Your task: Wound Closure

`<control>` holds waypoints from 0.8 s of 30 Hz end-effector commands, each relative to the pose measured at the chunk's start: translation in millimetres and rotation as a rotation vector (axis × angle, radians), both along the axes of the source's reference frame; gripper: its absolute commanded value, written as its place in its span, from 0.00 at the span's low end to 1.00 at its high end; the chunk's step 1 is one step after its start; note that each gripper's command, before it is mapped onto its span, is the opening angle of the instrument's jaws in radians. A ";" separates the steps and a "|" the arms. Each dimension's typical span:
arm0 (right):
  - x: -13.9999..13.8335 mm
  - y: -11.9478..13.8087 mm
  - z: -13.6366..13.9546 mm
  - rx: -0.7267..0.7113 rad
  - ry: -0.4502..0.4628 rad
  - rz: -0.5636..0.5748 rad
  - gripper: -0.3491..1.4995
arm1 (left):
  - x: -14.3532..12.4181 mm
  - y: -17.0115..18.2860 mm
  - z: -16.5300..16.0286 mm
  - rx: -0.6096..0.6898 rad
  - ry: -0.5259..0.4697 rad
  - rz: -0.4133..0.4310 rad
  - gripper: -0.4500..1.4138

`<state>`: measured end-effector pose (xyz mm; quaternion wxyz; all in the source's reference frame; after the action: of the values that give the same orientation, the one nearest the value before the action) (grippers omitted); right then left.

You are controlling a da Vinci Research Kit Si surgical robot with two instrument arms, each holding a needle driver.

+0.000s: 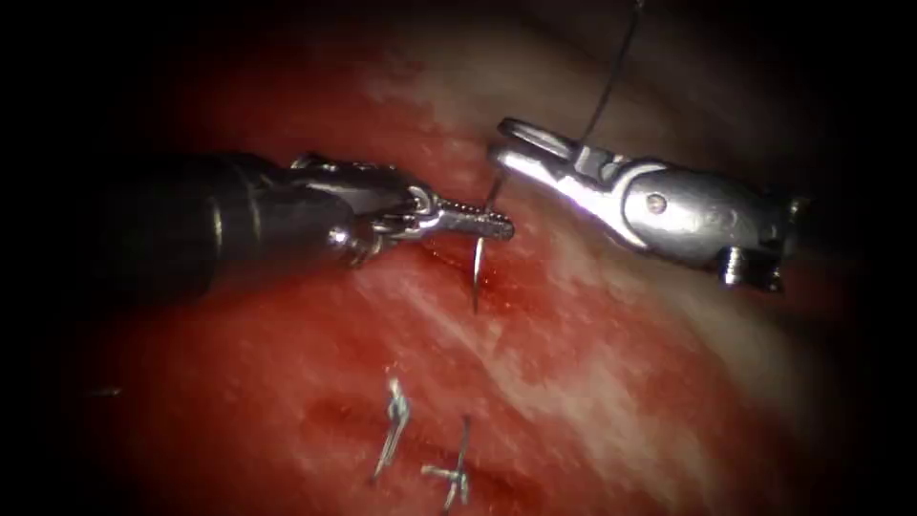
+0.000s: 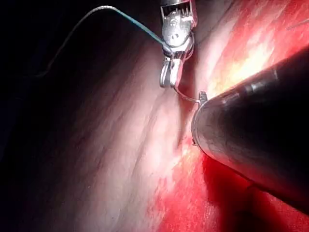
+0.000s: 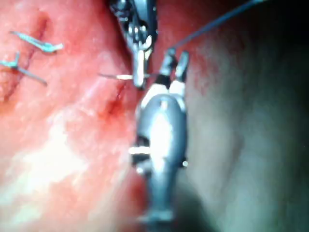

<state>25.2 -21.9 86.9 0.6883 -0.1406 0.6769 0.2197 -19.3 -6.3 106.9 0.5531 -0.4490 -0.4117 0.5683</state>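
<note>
Closest to the lens is the dark shaft of the left tool (image 1: 482, 225), and its fingers are closed on the needle (image 1: 476, 272), gripping it about the middle of its curve. From that grip the needle runs down across the cut (image 1: 493, 279), its point free above the wet red tissue (image 1: 621, 363). Its upper end rises a little above the grip, towards the right tool (image 1: 521, 151). That tool sits just beside the needle's upper end, on the right side of the cut. Its fingers are narrowly parted and, as far as can be judged, hold nothing. The thread (image 1: 611, 67) climbs away from the needle's upper end, passes across the right tool near the root of its fingers and goes up out of sight. It looks draped there rather than pinched. Well below the needle, further along the cut, lie two finished stitches (image 1: 394, 425) with short cut ends standing up. As to the step, one moment does not show it: the needle is at the cut in the left tool's hold, with the right tool close by. Any next move calls for a steady grip on the needle and for the thread to run free of the right tool's fingers.
</note>
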 end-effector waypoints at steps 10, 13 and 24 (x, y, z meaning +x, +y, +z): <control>1.1 0.2 1.0 0.114 0.049 -0.021 0.76 | -0.6 0.7 0.6 0.076 -0.073 -0.009 0.00; 1.1 0.3 1.0 0.124 0.058 -0.023 0.75 | -0.5 0.7 0.6 0.105 -0.096 0.002 0.00; 0.9 0.7 2.4 0.275 0.120 -0.067 0.56 | -0.1 0.2 0.0 0.118 -0.152 0.039 0.00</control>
<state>25.3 -21.3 89.0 0.6679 -0.0075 0.6828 0.2962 -18.9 -6.5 106.4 0.5323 -0.4520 -0.4934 0.5186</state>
